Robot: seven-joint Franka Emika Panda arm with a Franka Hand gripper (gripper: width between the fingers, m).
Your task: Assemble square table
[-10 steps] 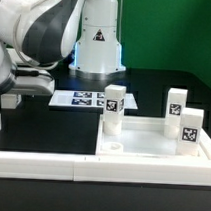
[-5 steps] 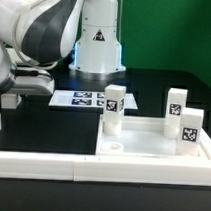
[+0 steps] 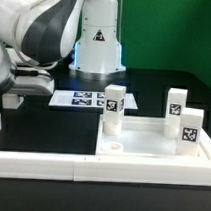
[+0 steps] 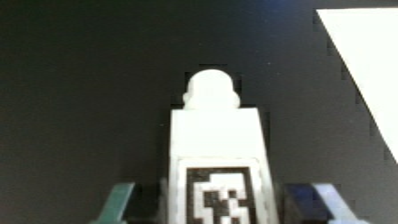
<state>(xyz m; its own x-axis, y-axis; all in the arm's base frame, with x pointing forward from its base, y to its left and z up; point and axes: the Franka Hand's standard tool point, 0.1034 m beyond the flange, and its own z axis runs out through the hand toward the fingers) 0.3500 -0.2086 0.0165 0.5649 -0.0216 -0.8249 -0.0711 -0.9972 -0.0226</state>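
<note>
The fingers have closed in since the earlier frames. Fingers [image 4: 121,203] flank a tagged white leg [image 4: 217,140] lying on the black tabletop [image 4: 89,80]; contact cannot be told. Square table [image 3: 151,146] holds three upright legs [image 3: 115,105].

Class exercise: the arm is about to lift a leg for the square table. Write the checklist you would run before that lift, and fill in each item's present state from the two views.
1. Leg sits between the tool fingers: ok, one finger on each side in the wrist view.
2. Fingers firmly pressed on the leg: cannot tell; contact is not clear.
3. Leg centred in the tool: ok, roughly even on both sides.
4. Square table lies flat with a corner socket showing: ok.
5. Other legs out of the way: ok, three legs stand on the slab, apart from the arm.
6. Marker board uncovered: ok.
</note>
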